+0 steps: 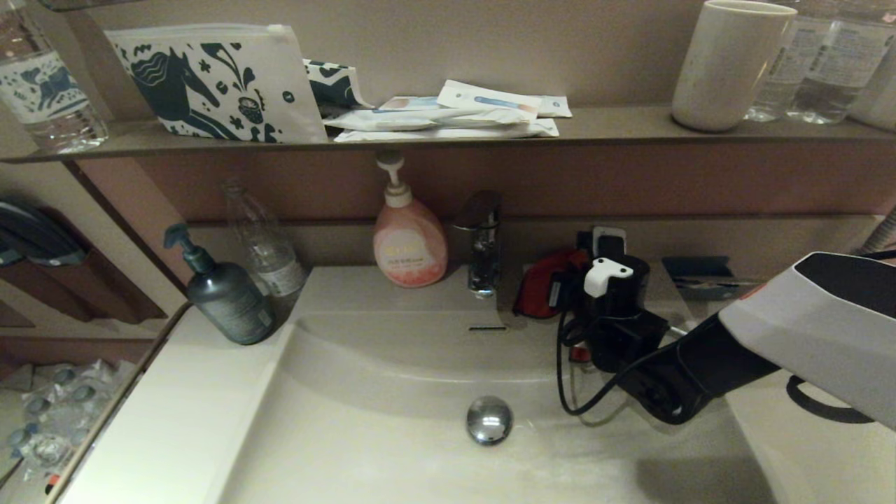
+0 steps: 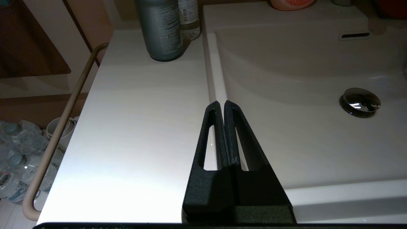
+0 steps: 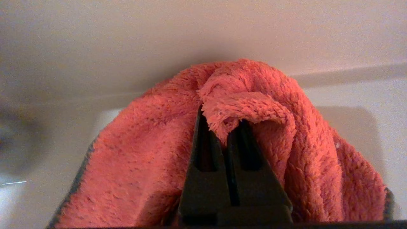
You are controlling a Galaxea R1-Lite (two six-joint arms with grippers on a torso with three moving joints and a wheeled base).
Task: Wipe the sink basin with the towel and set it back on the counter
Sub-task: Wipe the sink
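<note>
Right hand (image 3: 222,127): fingers pinched together on a fold of the towel (image 3: 260,105), which bunches over the fingertips and drapes to either side. The dark stitched edge shows at both lower margins of the cloth.

In the head view the right hand (image 1: 560,294) is at the far right of the sink basin (image 1: 392,420), just right of the faucet (image 1: 481,245), with the towel (image 1: 539,283) held at the far ledge of the tabletop (image 1: 168,420). Only a crumpled red mass shows left of the wrist; its long axis cannot be determined, and whether it touches the ledge cannot be told.

Left hand (image 2: 221,106): fingers together, holding nothing, parked over the near left tabletop (image 2: 133,127) beside the basin rim.

Drain plug (image 1: 489,418): mid-basin, near side. Overflow slot (image 1: 486,327) on the far wall. Pink soap pump (image 1: 408,241) left of the faucet; grey pump bottle (image 1: 225,294) at far left. Shelf (image 1: 616,126) above carries a patterned pouch (image 1: 217,80) and a cup (image 1: 728,63).
</note>
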